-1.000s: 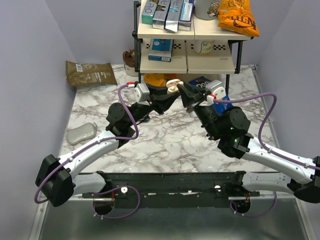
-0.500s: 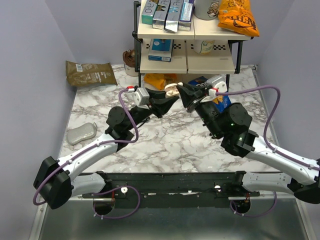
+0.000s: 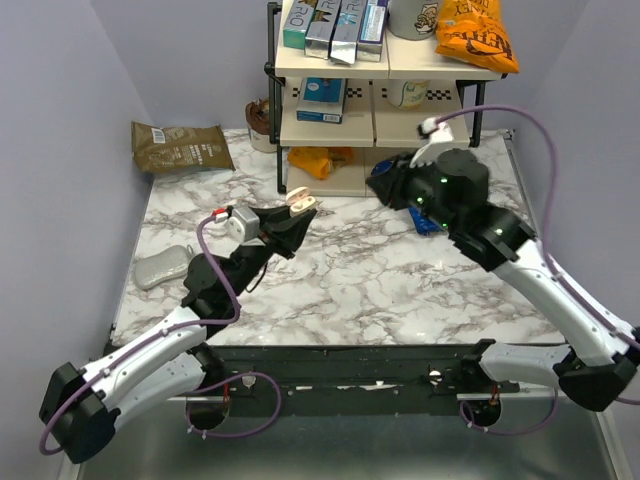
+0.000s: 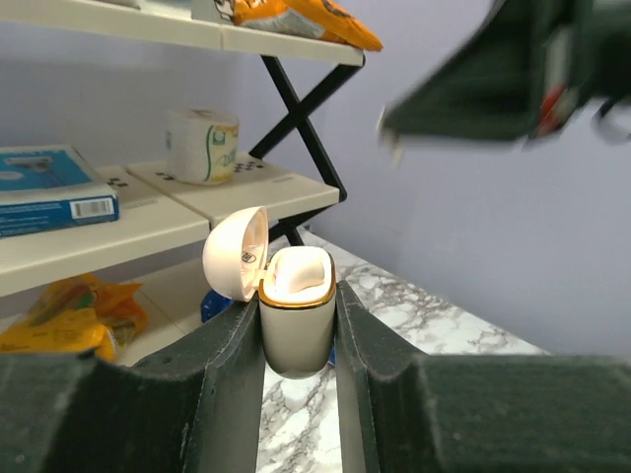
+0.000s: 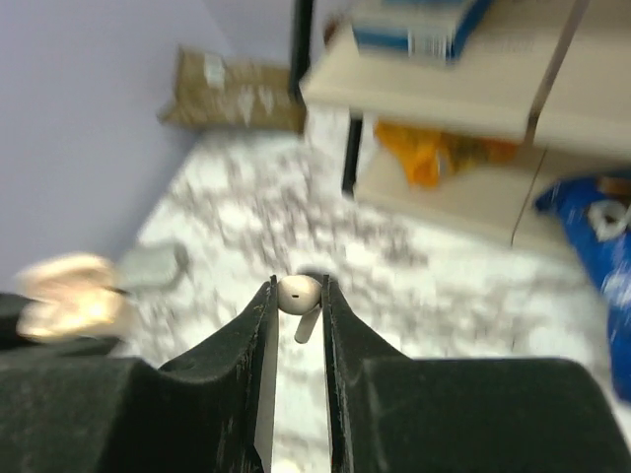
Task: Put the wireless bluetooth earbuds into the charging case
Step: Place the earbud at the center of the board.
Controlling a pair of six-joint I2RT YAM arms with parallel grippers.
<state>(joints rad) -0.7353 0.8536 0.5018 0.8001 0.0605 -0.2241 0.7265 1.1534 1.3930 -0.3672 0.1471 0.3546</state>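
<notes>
My left gripper [image 3: 293, 217] is shut on the charging case [image 3: 301, 203], a pale beige case with a gold rim. It is held upright above the table's middle left, lid open. In the left wrist view the case [image 4: 296, 325] sits between the fingertips of that gripper [image 4: 298, 296], and its lid [image 4: 237, 251] hangs open to the left. My right gripper [image 3: 380, 186] is raised near the shelf rack. In the right wrist view it [image 5: 298, 288] is shut on a cream-white earbud [image 5: 299, 293] with its stem pointing down. No black earbuds are in view.
A shelf rack [image 3: 375, 100] with boxes and snack bags stands at the back. A brown bag [image 3: 180, 146] lies at the back left, a grey pouch [image 3: 163, 266] at the left edge and a blue packet [image 3: 428, 217] under the right arm.
The two grippers have drawn apart. The left one moved left and nearer with the case. The right one moved down with the earbud.
</notes>
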